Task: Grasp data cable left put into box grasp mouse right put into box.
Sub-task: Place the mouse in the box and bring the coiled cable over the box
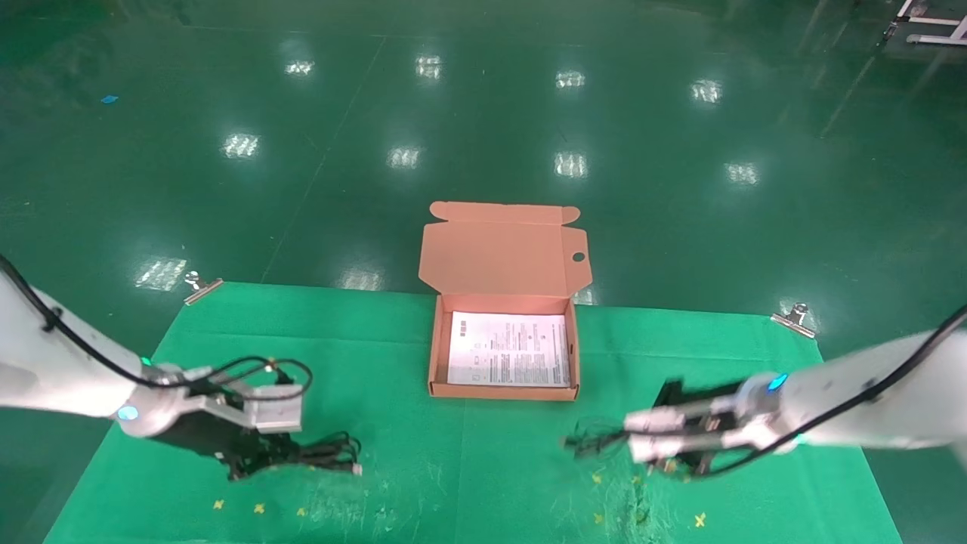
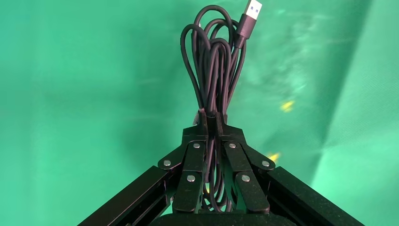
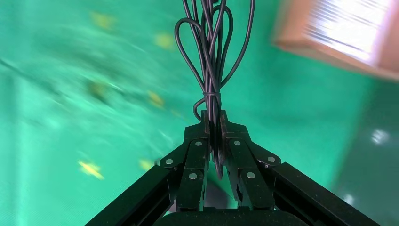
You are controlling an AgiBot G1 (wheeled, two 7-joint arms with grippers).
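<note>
The data cable (image 1: 332,452), a thick black bundle with a silver USB plug (image 2: 254,8), sticks out of my left gripper (image 1: 295,453) at the front left of the green cloth. In the left wrist view my left gripper (image 2: 211,117) is shut on the cable (image 2: 214,61) at its middle. My right gripper (image 1: 623,440) at the front right is shut on a thin black cord bundle (image 1: 588,442), also seen in the right wrist view (image 3: 211,56) beyond the gripper (image 3: 212,117). The mouse itself is hidden. The orange-brown box (image 1: 434,355) stands open at the centre back, lid (image 1: 498,253) upright, white sheet (image 1: 508,349) inside.
The green cloth (image 1: 468,468) covers the table, held by metal clips at the back left (image 1: 202,285) and back right (image 1: 793,317). Small yellow marks (image 1: 259,508) dot the front. A corner of the box (image 3: 339,37) shows in the right wrist view. Shiny green floor lies beyond.
</note>
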